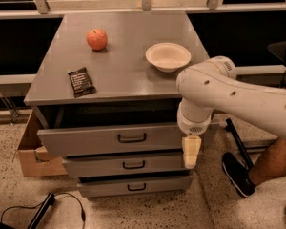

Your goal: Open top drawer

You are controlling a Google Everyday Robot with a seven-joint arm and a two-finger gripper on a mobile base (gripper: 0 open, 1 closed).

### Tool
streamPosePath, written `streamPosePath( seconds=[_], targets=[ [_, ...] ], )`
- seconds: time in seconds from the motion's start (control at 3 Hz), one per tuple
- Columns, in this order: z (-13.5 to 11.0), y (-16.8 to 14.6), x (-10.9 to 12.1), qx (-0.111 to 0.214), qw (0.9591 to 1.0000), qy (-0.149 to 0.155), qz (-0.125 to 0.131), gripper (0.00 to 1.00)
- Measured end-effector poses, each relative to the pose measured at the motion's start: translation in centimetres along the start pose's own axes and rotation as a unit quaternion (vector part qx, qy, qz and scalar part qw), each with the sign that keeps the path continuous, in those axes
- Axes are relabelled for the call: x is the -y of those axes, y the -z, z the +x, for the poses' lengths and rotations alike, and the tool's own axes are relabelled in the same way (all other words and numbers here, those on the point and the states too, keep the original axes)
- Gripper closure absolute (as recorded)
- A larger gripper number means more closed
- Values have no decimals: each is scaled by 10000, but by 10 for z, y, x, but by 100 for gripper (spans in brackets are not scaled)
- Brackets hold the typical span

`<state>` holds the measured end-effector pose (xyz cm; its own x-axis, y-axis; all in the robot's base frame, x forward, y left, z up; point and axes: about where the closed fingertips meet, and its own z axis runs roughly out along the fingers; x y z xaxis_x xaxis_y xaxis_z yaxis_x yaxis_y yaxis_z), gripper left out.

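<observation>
The top drawer (86,141) is the largest grey drawer, with a black bar handle (132,138). It stands pulled out a little from the cabinet, with a dark gap showing under the tabletop. My gripper (191,152) hangs pointing down from the white arm (229,92), just off the drawer front's right end. It is level with the gap between the top drawer and the middle drawer (124,165). It holds nothing that I can see and is well to the right of the handle.
On the grey cabinet top (128,75) lie a red apple (97,38), a white bowl (168,56) and a dark snack packet (81,82). A cardboard box (31,151) stands at the left, a cable (47,209) lies on the floor, and a person's leg and shoe (248,171) are at the right.
</observation>
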<state>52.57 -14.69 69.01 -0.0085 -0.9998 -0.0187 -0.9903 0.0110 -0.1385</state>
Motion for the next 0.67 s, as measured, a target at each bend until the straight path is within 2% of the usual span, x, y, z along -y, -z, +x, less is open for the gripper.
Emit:
streamPosePath(
  seconds=[0.33,0.67],
  targets=[
    [-2,-9,-4,-3,9999,19,-123,17],
    [0,-16,-13,-5,9997,-32,-261,40]
  ],
)
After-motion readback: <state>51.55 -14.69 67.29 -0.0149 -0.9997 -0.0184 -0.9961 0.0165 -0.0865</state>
